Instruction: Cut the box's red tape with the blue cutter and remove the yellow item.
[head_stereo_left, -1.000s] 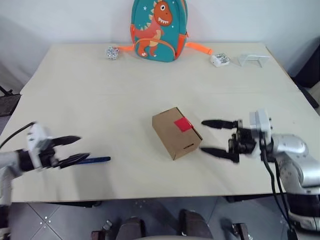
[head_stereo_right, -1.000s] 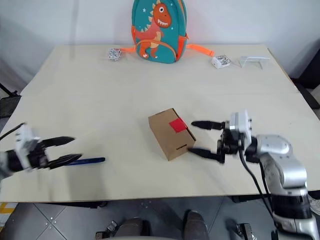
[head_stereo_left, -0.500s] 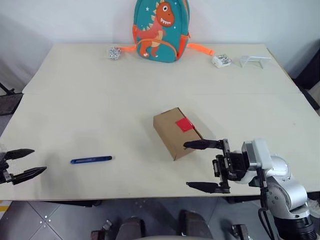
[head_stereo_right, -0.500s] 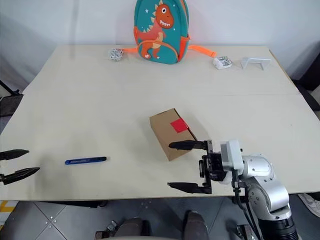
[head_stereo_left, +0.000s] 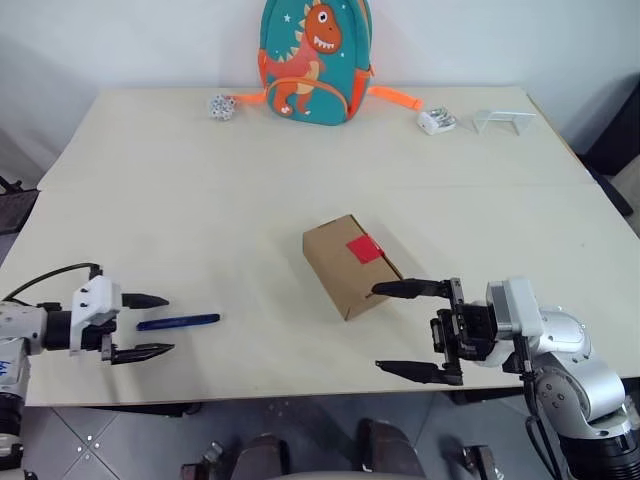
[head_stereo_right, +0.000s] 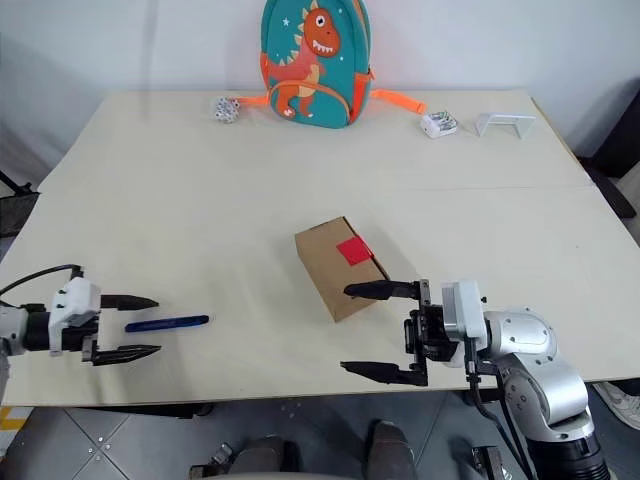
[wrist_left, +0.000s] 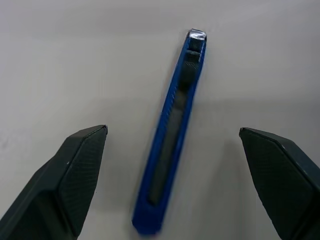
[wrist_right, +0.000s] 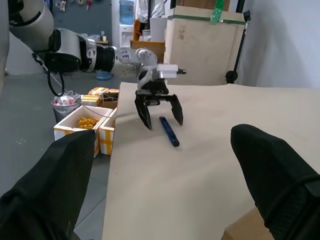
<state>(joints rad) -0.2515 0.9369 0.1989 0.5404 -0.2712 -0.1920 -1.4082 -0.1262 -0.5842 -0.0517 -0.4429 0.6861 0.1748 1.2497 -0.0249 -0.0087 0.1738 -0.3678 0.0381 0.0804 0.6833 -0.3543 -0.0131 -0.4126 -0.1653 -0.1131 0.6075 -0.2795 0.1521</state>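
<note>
The brown box (head_stereo_left: 345, 265) lies mid-table, with the red tape (head_stereo_left: 364, 249) on its top. To the left, near the front edge, lies the blue cutter (head_stereo_left: 185, 321). My left gripper (head_stereo_left: 170, 324) is open, one finger on each side of the cutter's left end, not touching it. In the left wrist view the cutter (wrist_left: 172, 130) runs lengthwise between the wide-apart fingers (wrist_left: 80, 170). My right gripper (head_stereo_left: 377, 327) is open just in front of the box, its far finger at the box's near right corner. The yellow item is hidden.
A teal dinosaur backpack (head_stereo_left: 312, 60) stands at the table's back edge. Beside it are a small speckled object (head_stereo_left: 221, 105), a small white item (head_stereo_left: 436, 121) and a white bracket (head_stereo_left: 503, 120). The table's front edge (head_stereo_left: 300, 388) runs just below both grippers.
My left gripper swung out toward the table's left edge, then came back to straddle the cutter's end. My right gripper moved from beside the box toward the front edge and has held there.
</note>
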